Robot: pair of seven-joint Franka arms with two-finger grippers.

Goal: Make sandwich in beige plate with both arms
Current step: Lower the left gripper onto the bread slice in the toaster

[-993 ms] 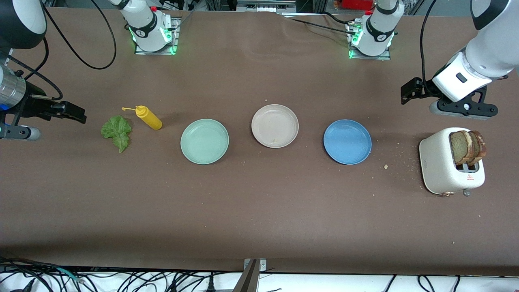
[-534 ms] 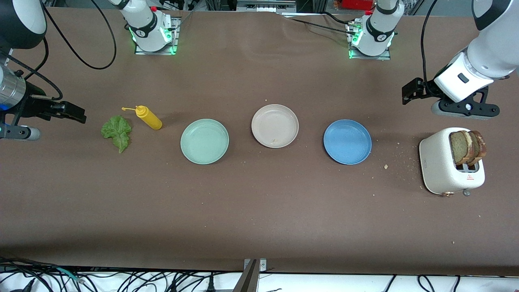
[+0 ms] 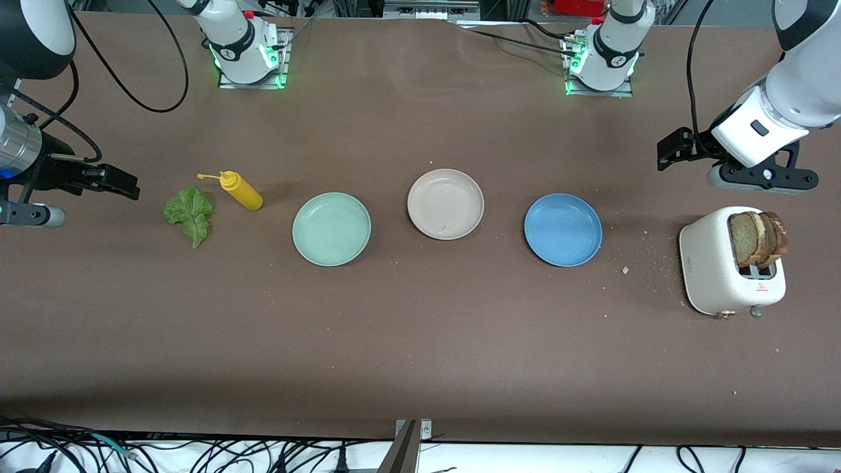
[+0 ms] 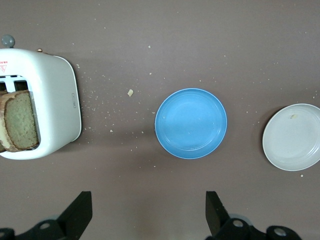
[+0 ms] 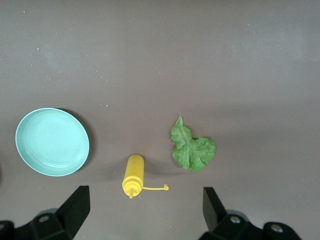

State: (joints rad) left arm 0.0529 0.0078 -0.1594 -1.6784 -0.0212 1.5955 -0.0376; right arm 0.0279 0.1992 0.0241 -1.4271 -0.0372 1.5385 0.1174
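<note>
The left gripper (image 4: 145, 217) hangs with its fingers spread wide and empty over bare table at the left arm's end, at about twelve o'clock from the toaster (image 3: 726, 269); the right gripper (image 5: 142, 215) is just as wide and empty, up over the right arm's end at roughly nine o'clock from the lettuce leaf (image 3: 189, 213). That split looks deliberate: each arm sits by its own ingredient. The brown table (image 3: 420, 341), strewn with crumbs near the toaster, carries everything else. Two bread slices (image 3: 755, 238) stand upright in the toaster's slots, ready to be lifted out. The three plates lie in a row: the mint-green plate (image 3: 331, 228), the beige plate (image 3: 445, 203) at centre with nothing on it but a crumb or two, and the blue plate (image 3: 563, 229) at its three o'clock. A yellow squeeze bottle (image 3: 240, 190) stands upright at two o'clock from the leaf. Loose cables trail along the camera-side edge. No part of the sandwich is built yet.
</note>
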